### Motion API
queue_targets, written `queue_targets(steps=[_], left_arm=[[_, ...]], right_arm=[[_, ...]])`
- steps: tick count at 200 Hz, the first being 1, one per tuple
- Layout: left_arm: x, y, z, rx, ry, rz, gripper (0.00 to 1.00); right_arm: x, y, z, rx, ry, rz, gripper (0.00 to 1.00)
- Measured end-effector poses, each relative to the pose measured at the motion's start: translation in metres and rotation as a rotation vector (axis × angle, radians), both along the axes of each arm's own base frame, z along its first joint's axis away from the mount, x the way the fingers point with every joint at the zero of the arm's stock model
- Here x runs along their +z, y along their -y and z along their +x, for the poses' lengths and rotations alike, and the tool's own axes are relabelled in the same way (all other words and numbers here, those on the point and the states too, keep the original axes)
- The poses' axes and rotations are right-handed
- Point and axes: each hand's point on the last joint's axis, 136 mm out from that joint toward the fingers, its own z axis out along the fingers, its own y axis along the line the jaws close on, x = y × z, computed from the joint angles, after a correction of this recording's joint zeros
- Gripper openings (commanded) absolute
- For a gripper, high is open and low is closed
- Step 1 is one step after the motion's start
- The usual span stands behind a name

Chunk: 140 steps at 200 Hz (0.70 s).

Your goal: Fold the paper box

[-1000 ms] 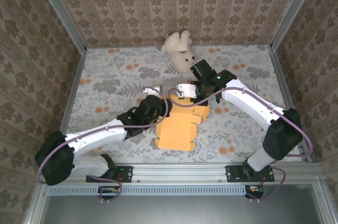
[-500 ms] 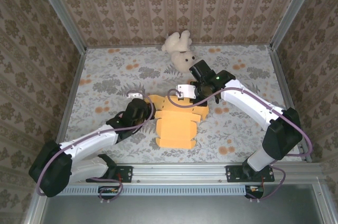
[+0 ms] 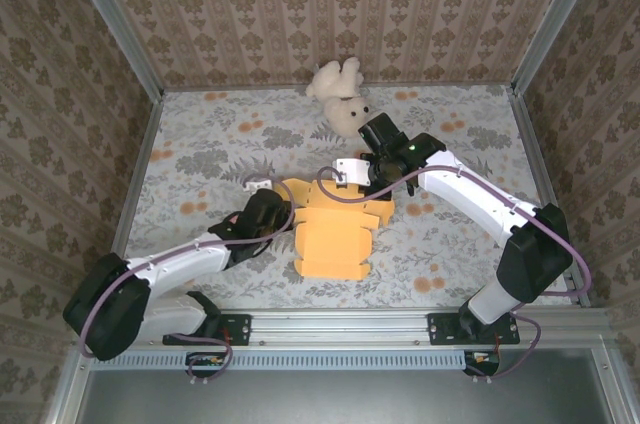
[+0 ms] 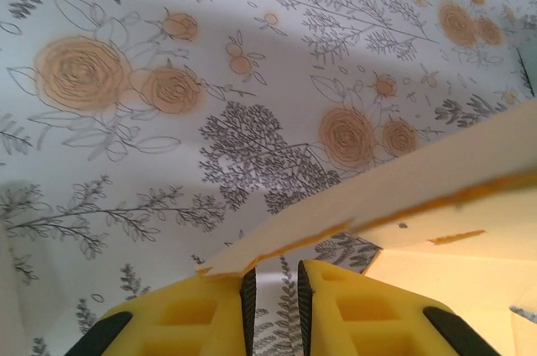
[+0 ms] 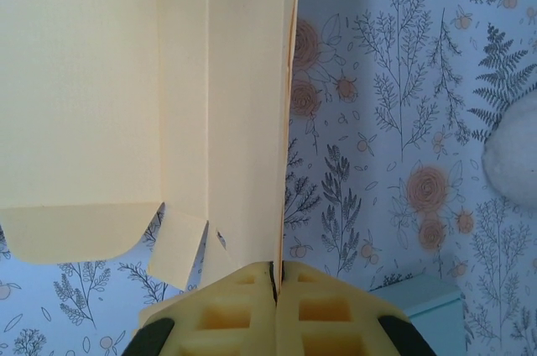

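Note:
The orange paper box (image 3: 335, 239) lies partly unfolded in the middle of the flowered table. My right gripper (image 3: 372, 187) is at the box's far right corner. In the right wrist view it (image 5: 275, 268) is shut on the edge of a raised side panel of the box (image 5: 243, 104). My left gripper (image 3: 284, 210) sits just left of the box's left far corner. In the left wrist view its jaws (image 4: 273, 276) stand a narrow gap apart with only tablecloth between them. A flap edge of the box (image 4: 336, 222) rests across the tip of the left finger (image 4: 197, 306).
A white teddy bear (image 3: 340, 94) lies at the back of the table, just beyond the right gripper, and its fur (image 5: 513, 163) shows at the right edge of the right wrist view. Patterned walls and metal rails (image 3: 135, 164) enclose the table.
The left gripper pulled back left from the box's far left corner. The right gripper has kept its hold and place.

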Motion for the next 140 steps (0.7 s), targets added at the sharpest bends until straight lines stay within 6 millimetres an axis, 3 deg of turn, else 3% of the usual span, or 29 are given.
queue_targets(steps=[77, 140], left_arm=[[0.016, 0.072, -0.013, -0.162, -0.005, -0.101, 0.22], [0.012, 0.087, -0.009, -0.169, -0.022, -0.13, 0.21]], right_arm=[[0.0, 0.006, 0.005, -0.046, -0.002, 0.003, 0.0], [0.0, 0.006, 0.005, -0.048, -0.002, 0.003, 0.0]])
